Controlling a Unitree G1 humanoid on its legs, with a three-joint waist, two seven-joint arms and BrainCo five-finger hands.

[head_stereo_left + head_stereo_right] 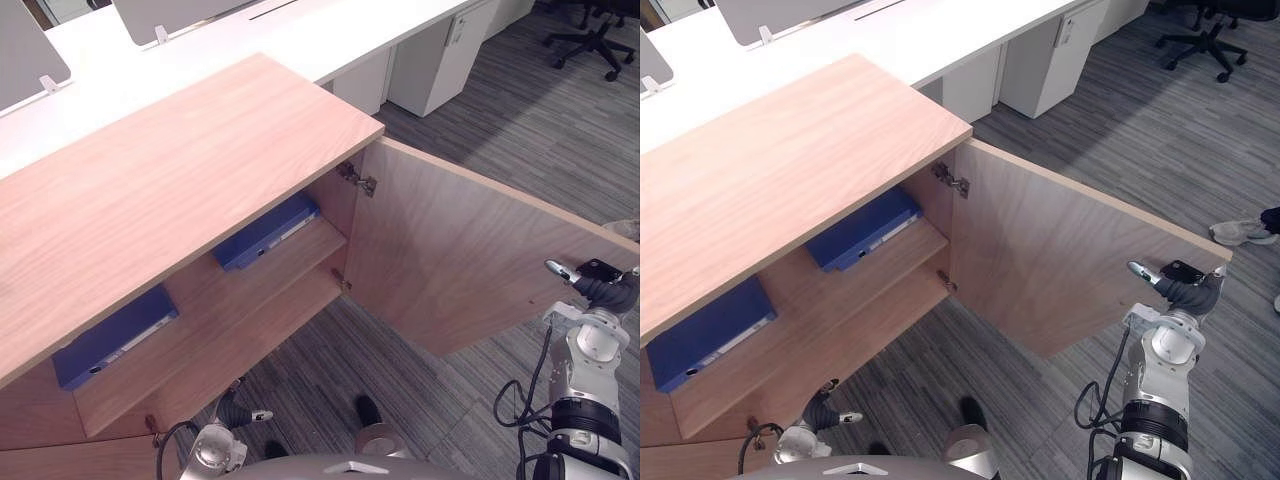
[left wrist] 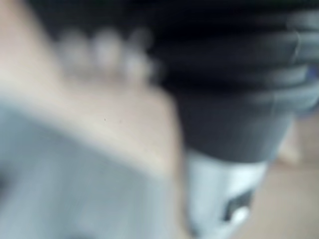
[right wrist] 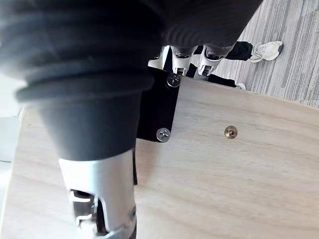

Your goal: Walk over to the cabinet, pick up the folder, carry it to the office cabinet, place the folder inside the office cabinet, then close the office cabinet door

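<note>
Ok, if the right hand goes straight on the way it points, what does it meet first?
The open cabinet door: the right hand sits at its outer top corner, apparently touching, so nothing else lies between.

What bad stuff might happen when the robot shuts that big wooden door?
1. The right hand sits at the door's far top corner, so it might slip off mid-swing.
2. The left hand hangs low before the open cabinet; the closing door could hit it.
3. The blue folder by the hinge lies near the shelf's front edge and may block the door.
</note>
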